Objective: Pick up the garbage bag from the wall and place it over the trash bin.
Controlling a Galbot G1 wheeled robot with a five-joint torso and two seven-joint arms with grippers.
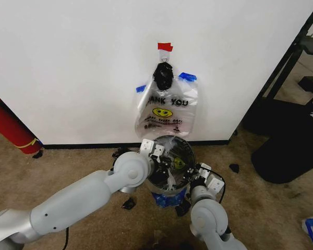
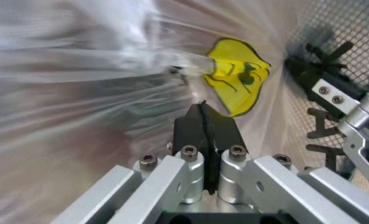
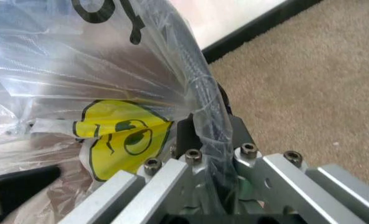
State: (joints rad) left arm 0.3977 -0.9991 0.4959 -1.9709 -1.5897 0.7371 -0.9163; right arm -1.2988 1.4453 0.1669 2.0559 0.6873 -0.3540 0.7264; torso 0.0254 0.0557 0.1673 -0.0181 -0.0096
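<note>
The right gripper, not the left (image 1: 157, 152), holds crinkled plastic over the trash bin (image 1: 171, 194).

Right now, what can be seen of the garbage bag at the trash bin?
The garbage bag is thin, clear, crinkled film printed with a yellow smiley and black lettering. It sits in the trash bin, stretched in taut streaks, part draped over the rim. The right pincer grips the film at the rim; the left pincer, shut, points at it.

Head looks down; both wrists close on the bag (image 2: 109, 70).
</note>
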